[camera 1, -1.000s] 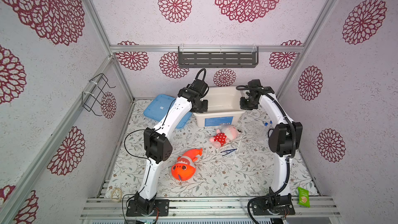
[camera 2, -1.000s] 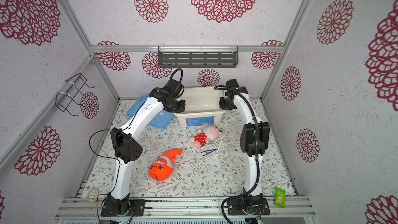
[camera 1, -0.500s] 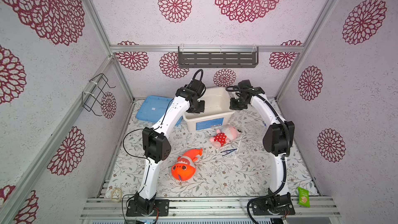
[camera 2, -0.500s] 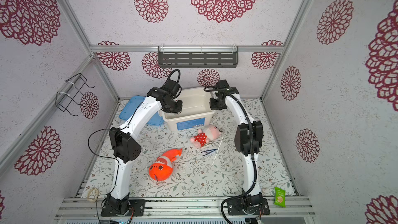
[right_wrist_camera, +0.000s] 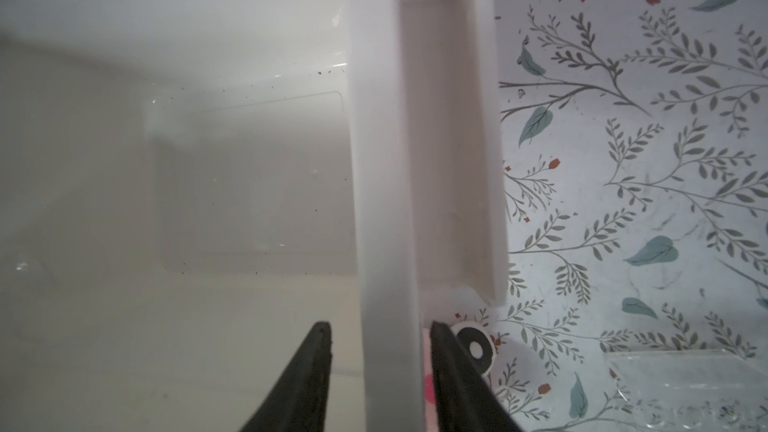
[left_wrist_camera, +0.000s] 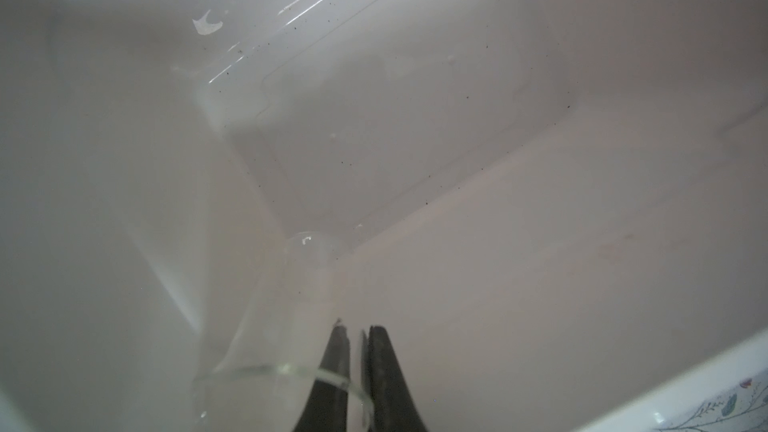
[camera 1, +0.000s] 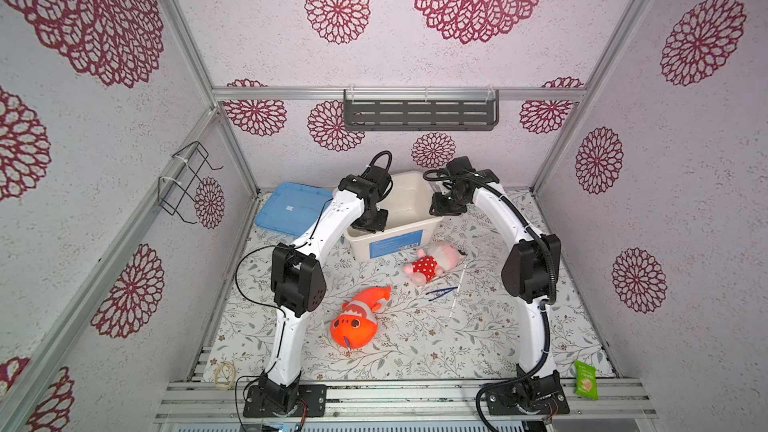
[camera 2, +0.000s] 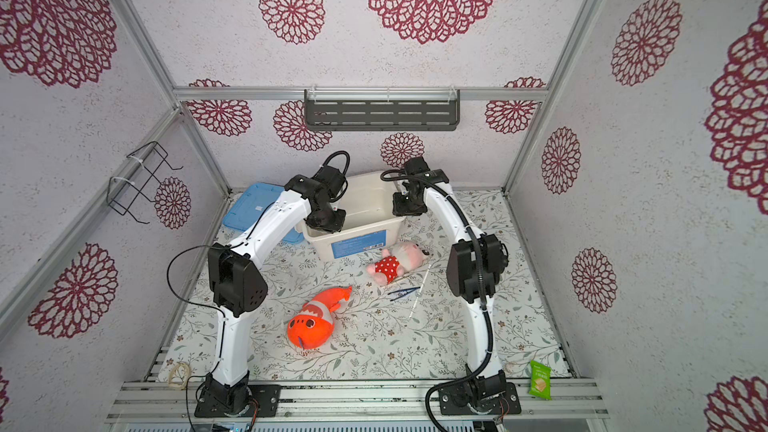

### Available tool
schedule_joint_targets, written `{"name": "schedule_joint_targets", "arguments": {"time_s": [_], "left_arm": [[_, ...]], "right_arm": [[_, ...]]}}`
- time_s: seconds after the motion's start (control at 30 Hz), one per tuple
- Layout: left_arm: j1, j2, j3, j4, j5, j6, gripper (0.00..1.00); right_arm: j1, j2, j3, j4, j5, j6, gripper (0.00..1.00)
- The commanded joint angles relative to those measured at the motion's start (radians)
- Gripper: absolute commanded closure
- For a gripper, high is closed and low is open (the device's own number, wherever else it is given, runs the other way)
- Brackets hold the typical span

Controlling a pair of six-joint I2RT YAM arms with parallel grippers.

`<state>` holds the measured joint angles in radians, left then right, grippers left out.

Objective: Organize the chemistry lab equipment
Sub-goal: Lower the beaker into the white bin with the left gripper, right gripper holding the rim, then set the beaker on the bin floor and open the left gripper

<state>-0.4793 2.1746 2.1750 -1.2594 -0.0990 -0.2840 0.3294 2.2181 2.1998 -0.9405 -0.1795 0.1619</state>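
- the left tool [left_wrist_camera: 357,326] is clamped on the rim of the clear round glassware [left_wrist_camera: 270,326], which is held inside the white bin [left_wrist_camera: 540,284].
- the right tool [right_wrist_camera: 379,324] is opened, with one jaw set on each side of the bin's side wall.
- the dark blue tweezers [camera 1: 440,292] and the thin white rod [camera 1: 458,290] are found lying just beside each other on the counter [camera 1: 415,351], near the pink doll [camera 1: 432,263].

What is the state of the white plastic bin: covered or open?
Open. Both top views show inside the white plastic bin; the flat blue plastic lid lies on the table beside it.
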Motion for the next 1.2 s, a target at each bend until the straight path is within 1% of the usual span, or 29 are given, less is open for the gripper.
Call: {"name": "schedule_joint_targets", "arguments": {"time_s": [0.0, 0.2, 0.4, 0.63, 0.9, 1.0, 1.1, 1.17], "left_arm": [[0.016, -0.013, 0.004, -0.023, 0.005, 0.059, 1.0], [0.025, 0.03, -0.009, -0.021, -0.001, 0.084, 1.0], [0.03, 0.106, 0.048, -0.021, 0.018, 0.083, 1.0], [0.031, 0.165, 0.067, 0.001, 0.06, 0.064, 1.0], [0.041, 0.233, 0.069, 0.018, 0.052, 0.046, 0.99], [0.044, 0.261, 0.093, 0.009, 0.03, 0.028, 0.99], [0.051, 0.27, 0.103, 0.017, 0.054, 0.011, 0.98], [0.067, 0.268, 0.114, 0.022, 0.113, -0.026, 0.99]], "right_arm": [[-0.01, -0.074, 0.031, 0.001, 0.015, 0.031, 0.5], [-0.018, -0.137, 0.037, 0.035, 0.052, 0.038, 0.46], [-0.022, -0.183, 0.037, 0.04, 0.103, 0.026, 0.44], [-0.029, -0.195, 0.04, 0.054, 0.121, 0.025, 0.44], [-0.029, -0.192, 0.052, 0.062, 0.128, 0.008, 0.43], [-0.029, -0.19, 0.061, 0.063, 0.135, 0.001, 0.42], [-0.029, -0.189, 0.063, 0.065, 0.139, -0.005, 0.42], [-0.03, -0.189, 0.064, 0.065, 0.137, -0.006, 0.41]]}}
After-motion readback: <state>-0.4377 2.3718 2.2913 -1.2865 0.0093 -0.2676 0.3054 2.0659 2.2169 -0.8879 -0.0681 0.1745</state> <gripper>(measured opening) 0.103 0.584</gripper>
